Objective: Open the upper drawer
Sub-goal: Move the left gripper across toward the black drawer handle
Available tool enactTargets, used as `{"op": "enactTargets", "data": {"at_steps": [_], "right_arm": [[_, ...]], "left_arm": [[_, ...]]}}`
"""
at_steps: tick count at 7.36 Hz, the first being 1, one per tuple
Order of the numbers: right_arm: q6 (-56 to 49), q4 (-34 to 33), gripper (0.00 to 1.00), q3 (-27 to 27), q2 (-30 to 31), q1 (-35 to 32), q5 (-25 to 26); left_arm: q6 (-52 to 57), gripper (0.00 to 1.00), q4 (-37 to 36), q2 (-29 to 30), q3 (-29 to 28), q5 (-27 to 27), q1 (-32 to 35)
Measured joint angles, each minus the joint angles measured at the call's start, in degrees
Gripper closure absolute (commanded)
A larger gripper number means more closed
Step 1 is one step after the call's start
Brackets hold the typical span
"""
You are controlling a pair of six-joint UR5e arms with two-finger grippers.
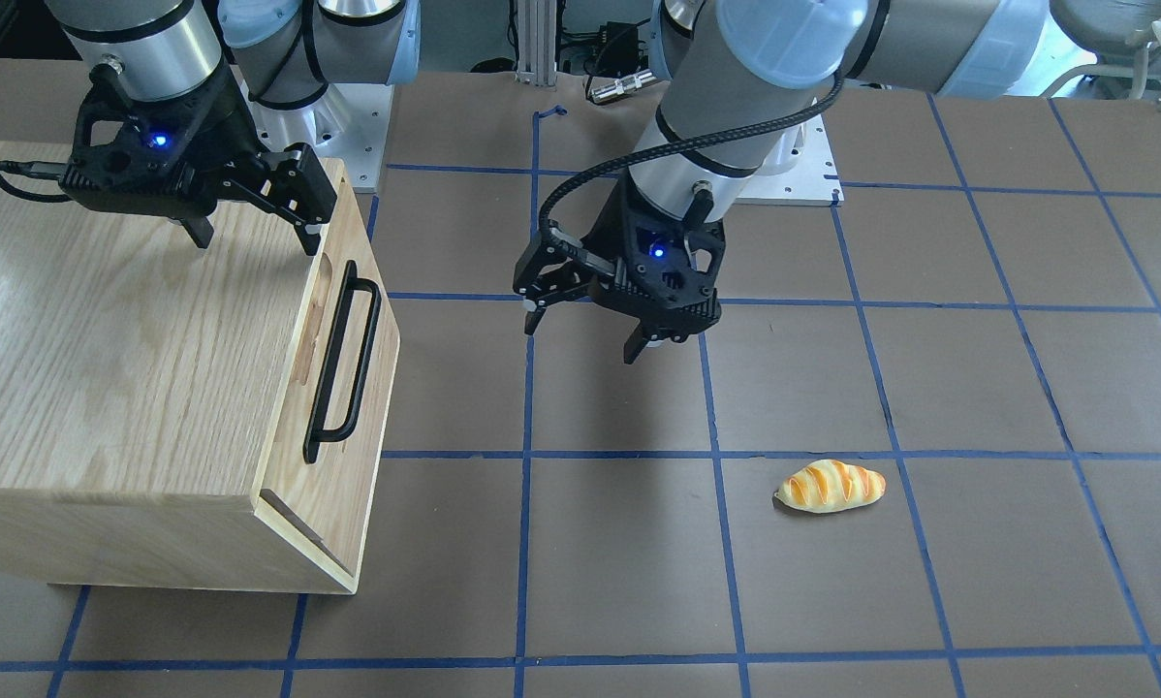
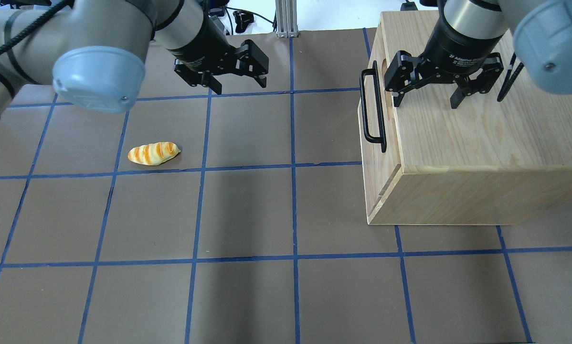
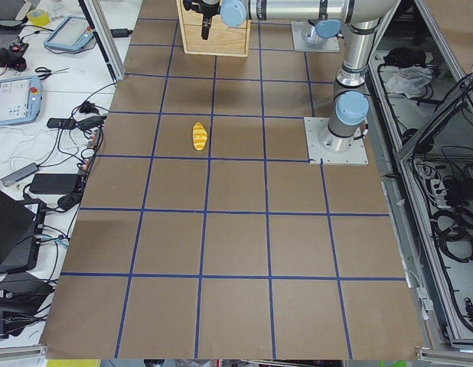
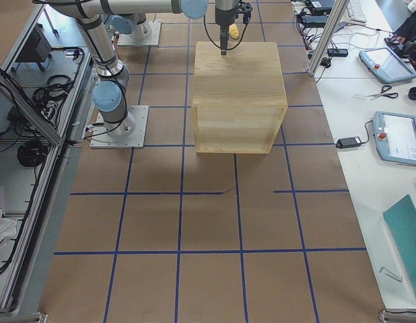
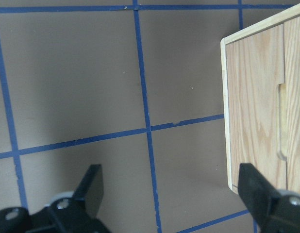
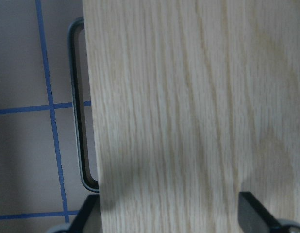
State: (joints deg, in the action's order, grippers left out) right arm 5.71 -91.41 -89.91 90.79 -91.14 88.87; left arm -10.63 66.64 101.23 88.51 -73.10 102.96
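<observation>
Hovering over the pale-wood cabinet (image 2: 481, 138), I am holding my right gripper (image 2: 425, 98) spread wide and gripping nothing. Its fingertips (image 2: 397, 101) are pointing down at the cabinet's top close to the front edge, though I cannot tell whether they are touching the wood. Just past that edge, the upper drawer (image 2: 389, 129) is sitting shut, its front lying flush with the cabinet's face and turned toward my left side. Its long black bar handle (image 2: 365, 107) is standing out from the panel over a routed recess (image 1: 314, 310), and my right wrist camera is showing the bar just beyond the top's edge. Further across the worktop (image 2: 248, 215), my left gripper (image 2: 240, 85) is hanging above the brown surface, also spread wide and empty, well apart from the cabinet. Beyond it, a toy bread roll (image 2: 153, 154) is lying beside a blue tape line (image 2: 248, 167).
</observation>
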Motion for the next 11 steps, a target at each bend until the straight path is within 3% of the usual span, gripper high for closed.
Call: {"op": "enactTargets", "data": {"at_steps": [5,11], "right_arm": [[0.0,0.0,0.00,0.0,0.0,0.0,0.0],[0.0,0.0,0.00,0.0,0.0,0.0,0.0]], "left_arm": [[-16.2,0.00,-4.3,6.4,-3.6,0.1,6.8],[-25.1,0.00,-4.8,11.3,-7.8,0.4,11.5]]}}
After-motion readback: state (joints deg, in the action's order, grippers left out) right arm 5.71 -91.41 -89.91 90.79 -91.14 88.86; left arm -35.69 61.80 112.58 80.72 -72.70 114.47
